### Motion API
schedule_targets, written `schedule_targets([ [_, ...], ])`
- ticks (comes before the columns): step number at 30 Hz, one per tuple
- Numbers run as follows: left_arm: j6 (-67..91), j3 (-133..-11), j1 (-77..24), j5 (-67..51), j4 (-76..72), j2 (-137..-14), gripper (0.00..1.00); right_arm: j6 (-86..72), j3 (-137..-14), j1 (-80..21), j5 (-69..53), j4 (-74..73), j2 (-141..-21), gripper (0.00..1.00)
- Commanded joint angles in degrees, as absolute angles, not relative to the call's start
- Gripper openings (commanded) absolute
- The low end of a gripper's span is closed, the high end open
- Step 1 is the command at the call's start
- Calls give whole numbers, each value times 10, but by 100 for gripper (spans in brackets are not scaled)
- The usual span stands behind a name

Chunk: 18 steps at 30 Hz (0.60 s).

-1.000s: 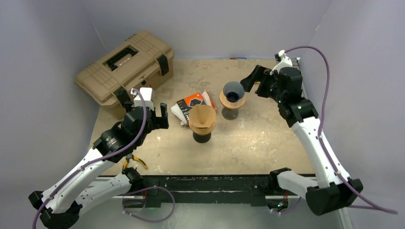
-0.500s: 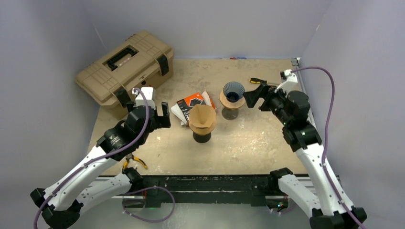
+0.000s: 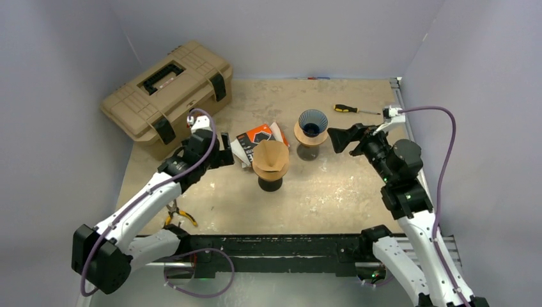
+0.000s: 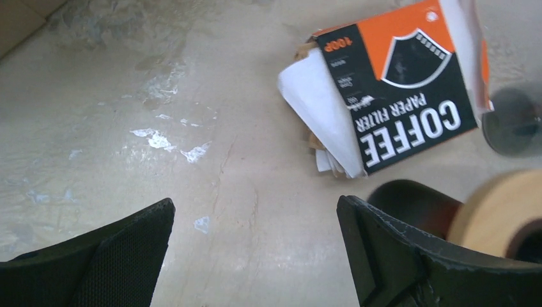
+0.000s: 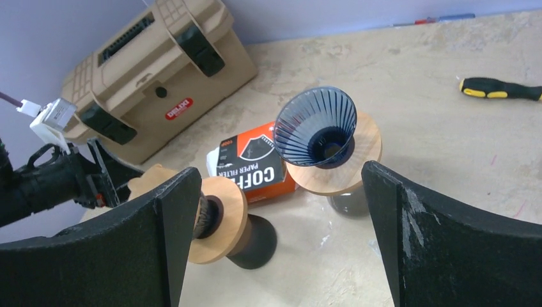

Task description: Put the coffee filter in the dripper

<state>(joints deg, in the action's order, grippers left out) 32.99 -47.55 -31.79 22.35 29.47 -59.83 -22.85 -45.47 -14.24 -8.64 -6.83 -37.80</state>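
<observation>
The coffee filters (image 4: 319, 109) were thin brown paper, very light and soft. They would probably crease or tear under a hard pinch, and two sheets could easily come up together. They stuck out of the open end of the orange and black filter pack (image 4: 396, 102), which lay flat on the desk (image 3: 319, 198). This free paper edge seemed the best place to take hold.

The left end effector (image 4: 255, 204) hung near the pack with its jaws wide apart and nothing between them. The right end effector (image 5: 279, 169), also wide and empty, faced the blue dripper (image 5: 316, 128), which had no filter inside.

A second stand (image 3: 270, 163) with a wooden ring stood just beside the pack and could hinder the lift. The toolbox (image 3: 167, 89), screwdriver (image 3: 348, 109) and pliers (image 3: 179, 217) lay well apart.
</observation>
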Motion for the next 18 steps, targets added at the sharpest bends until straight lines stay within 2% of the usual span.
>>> schedule_targets([
  [1,352,-442,-242,75,195,-620,99,-211,-448,-144,-100,-76,-401,99],
  [7,380,-405,-178,-62,81,-704,99,-209,-441,-144,-112,-73,-409,99],
  [11,423,-365,-134,-157,-44,-763,98,-207,-444,-144,-116,-76,-411,99],
  [18,479,-335,-120,-194,-195,-842,78,-202,-445,-144,-123,-79,-416,99],
])
